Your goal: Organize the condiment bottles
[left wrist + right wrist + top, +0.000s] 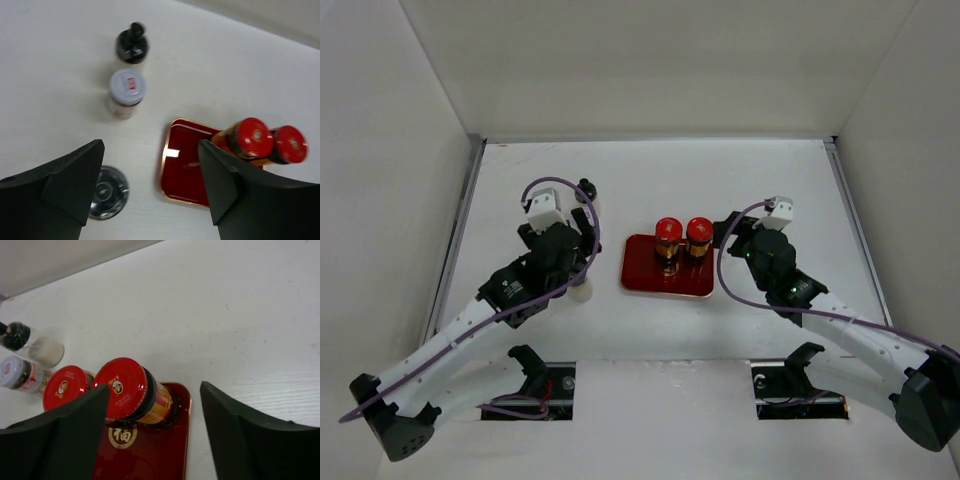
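Observation:
Two amber-brown bottles with red caps point(668, 232) point(699, 232) stand on the far part of the red tray point(645, 275). The black-capped bottle point(132, 46), the grey-capped bottle point(127, 90) and the silvery-capped bottle point(106, 192) stand on the table left of the tray. My left gripper point(150, 145) is open and empty above the gap between the silvery-capped bottle and the tray. My right gripper point(154, 386) is open and empty just right of the right red-capped bottle point(122, 387), not touching it.
The tray's gold emblem point(122, 436) shows on its bare near half. White walls enclose the table on the left, far and right sides. The left arm point(520, 285) covers part of the pale bottles in the top view.

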Tool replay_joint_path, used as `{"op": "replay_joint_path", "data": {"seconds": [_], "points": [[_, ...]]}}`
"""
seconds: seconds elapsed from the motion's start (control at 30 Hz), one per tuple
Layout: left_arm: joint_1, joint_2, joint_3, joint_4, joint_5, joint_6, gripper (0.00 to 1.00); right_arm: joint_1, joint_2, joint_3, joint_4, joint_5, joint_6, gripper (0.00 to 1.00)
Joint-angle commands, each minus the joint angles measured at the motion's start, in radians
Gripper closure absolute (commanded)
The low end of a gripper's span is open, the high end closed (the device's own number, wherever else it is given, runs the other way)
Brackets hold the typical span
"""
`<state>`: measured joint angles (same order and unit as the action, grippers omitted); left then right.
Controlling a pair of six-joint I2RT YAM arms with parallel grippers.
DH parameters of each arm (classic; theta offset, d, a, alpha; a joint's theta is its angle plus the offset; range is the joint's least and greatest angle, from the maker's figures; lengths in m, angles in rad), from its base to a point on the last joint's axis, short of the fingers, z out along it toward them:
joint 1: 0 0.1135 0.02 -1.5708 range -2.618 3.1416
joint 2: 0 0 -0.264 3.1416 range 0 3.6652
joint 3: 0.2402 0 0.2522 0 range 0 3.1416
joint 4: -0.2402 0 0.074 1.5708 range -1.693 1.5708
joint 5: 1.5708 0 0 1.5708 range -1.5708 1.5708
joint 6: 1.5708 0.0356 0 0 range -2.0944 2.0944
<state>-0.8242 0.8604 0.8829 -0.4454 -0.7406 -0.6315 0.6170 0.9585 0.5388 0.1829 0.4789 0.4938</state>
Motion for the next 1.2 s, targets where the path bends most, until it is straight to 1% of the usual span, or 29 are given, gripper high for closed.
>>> {"op": "replay_joint_path", "data": {"seconds": [0.0,0.07,0.13,0.27,0.47,0.5,0.53,0.67,0.77,0.9,0.97,1.07,1.17], "points": [[0.073,-0.006,-0.028,-0.314,0.061,-0.117,0.23,0.011,-0.006,0.021,0.015,0.001,-0.004,0.11],[0.110,-0.008,-0.059,-0.340,0.125,-0.129,0.19,0.013,-0.001,0.026,0.015,-0.005,-0.004,0.04],[0.135,-0.011,-0.088,-0.328,0.176,-0.132,0.19,0.017,0.006,0.029,0.012,-0.006,-0.006,0.01],[0.141,0.005,-0.128,-0.265,0.237,-0.126,0.18,0.028,0.022,0.035,0.012,-0.011,-0.009,0.00],[0.138,0.061,-0.163,-0.205,0.236,-0.120,0.20,0.039,0.032,0.041,0.012,-0.011,-0.015,0.00],[0.139,0.069,-0.168,-0.188,0.237,-0.119,0.22,0.039,0.032,0.041,0.012,-0.011,-0.017,0.00],[0.141,0.077,-0.170,-0.173,0.239,-0.116,0.25,0.039,0.034,0.041,0.012,-0.011,-0.017,0.00],[0.132,0.109,-0.151,-0.153,0.225,-0.105,0.46,0.039,0.033,0.039,0.015,-0.011,-0.020,0.00],[0.104,0.126,-0.099,-0.170,0.176,-0.082,0.57,0.037,0.028,0.038,0.016,-0.011,-0.020,0.00],[0.028,0.166,0.013,-0.156,0.074,-0.019,0.59,0.037,0.028,0.036,0.018,-0.011,-0.021,0.00],[-0.012,0.199,0.068,-0.122,0.041,0.010,0.59,0.037,0.029,0.035,0.018,-0.011,-0.021,0.00],[-0.040,0.264,0.117,-0.027,0.053,0.055,0.59,0.036,0.031,0.035,0.021,-0.011,-0.021,0.00],[-0.051,0.343,0.139,0.088,0.099,0.078,0.59,0.036,0.032,0.033,0.021,-0.011,-0.021,0.00]]}}
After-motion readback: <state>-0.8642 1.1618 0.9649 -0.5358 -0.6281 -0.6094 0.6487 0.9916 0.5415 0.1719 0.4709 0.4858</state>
